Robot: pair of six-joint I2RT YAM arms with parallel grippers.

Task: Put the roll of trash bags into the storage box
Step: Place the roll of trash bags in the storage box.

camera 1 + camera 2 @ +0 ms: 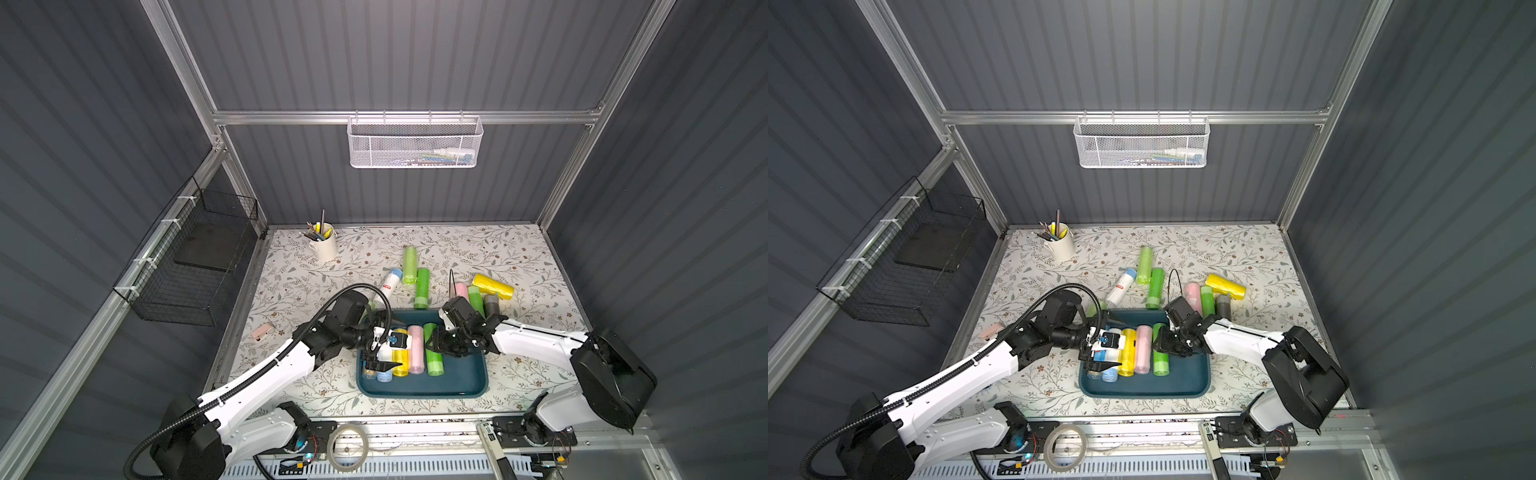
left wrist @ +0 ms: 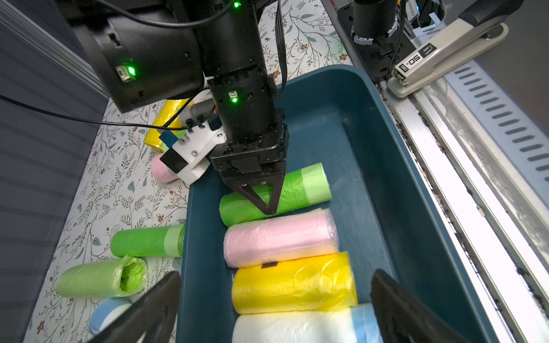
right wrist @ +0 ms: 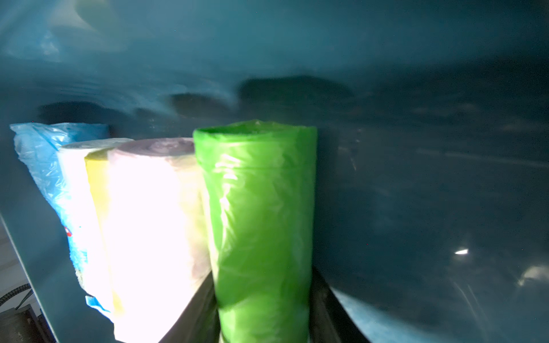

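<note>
The dark teal storage box (image 1: 457,390) (image 1: 1183,390) (image 2: 386,178) (image 3: 416,178) lies at the table's front middle, with several rolls side by side at its left end: blue-white, yellow, pink and green. My right gripper (image 1: 430,343) (image 1: 1158,341) (image 2: 267,205) (image 3: 263,326) is down inside the box, its fingers pressed on either side of the green roll of trash bags (image 1: 434,361) (image 1: 1160,363) (image 2: 300,190) (image 3: 258,208), which lies on the box floor beside the pink roll. My left gripper (image 1: 380,345) (image 1: 1104,345) (image 2: 276,311) hangs open over the yellow and white rolls, holding nothing.
Behind the box, more rolls lie on the floral table: light green (image 1: 409,259), green (image 1: 422,289), white-blue (image 1: 390,282), yellow (image 1: 492,286), plus a pink, green and grey cluster. A pen cup (image 1: 323,245) stands back left. A tape roll (image 1: 347,446) and stapler (image 2: 445,50) lie at the front rail.
</note>
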